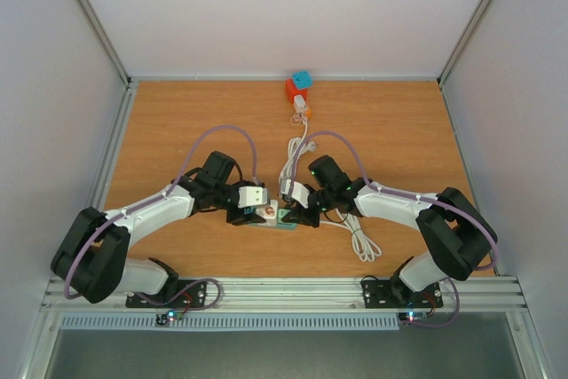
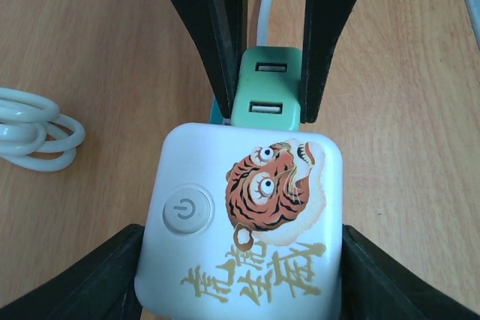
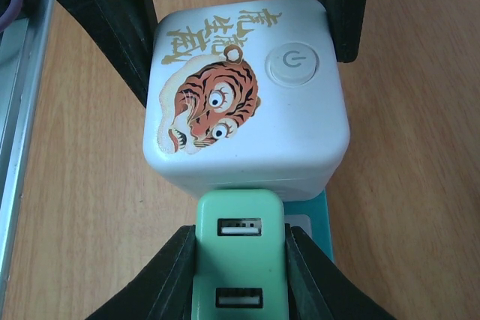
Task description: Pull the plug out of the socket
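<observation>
The right jaws clench the mint-green two-port plug (image 3: 240, 249), seated in the white tiger-printed cube socket (image 3: 247, 103) on the wooden worktop (image 3: 420, 207). The left jaws flank that cube; whether they grip, I cannot tell. If loose, the socket might drag along.

left arm (image 1: 151, 213): i see a white link between bulky black joint housings
right arm (image 1: 397, 204): same white and black build
cables (image 1: 222, 127): a lilac cable loops along each arm
left fingers (image 2: 79, 286): flat, black, tapered in my wrist view
bases (image 1: 169, 295): black plates with small lit leds
</observation>
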`<action>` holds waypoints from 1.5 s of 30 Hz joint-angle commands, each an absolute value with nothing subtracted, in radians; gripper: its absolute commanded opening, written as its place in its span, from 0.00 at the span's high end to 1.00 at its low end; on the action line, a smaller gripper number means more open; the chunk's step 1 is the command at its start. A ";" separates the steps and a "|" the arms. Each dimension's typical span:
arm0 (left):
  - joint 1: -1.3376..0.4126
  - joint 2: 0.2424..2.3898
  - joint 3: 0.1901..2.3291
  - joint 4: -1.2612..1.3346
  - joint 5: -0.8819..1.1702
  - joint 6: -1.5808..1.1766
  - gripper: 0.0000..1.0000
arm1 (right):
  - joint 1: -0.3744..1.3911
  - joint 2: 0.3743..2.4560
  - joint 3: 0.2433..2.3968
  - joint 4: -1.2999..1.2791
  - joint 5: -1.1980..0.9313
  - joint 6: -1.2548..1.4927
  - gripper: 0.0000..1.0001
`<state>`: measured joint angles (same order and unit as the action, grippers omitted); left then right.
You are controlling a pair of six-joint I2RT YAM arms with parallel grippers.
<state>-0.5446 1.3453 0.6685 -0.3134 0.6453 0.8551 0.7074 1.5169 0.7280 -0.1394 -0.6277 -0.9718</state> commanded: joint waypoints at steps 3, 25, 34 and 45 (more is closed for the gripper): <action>-0.552 1.307 0.679 -0.286 0.753 0.842 0.56 | 0.728 1.537 0.698 -0.137 -0.586 -0.985 0.90; -0.533 1.272 0.781 -0.322 0.845 0.753 0.67 | 0.729 1.547 0.696 -0.136 -0.558 -0.986 0.93; -0.452 1.243 0.804 -0.407 0.853 0.784 0.69 | 0.728 1.548 0.698 -0.133 -0.555 -0.982 0.93; -0.258 1.223 0.947 -0.640 0.766 0.937 0.70 | 0.728 1.551 0.702 -0.137 -0.558 -0.979 0.92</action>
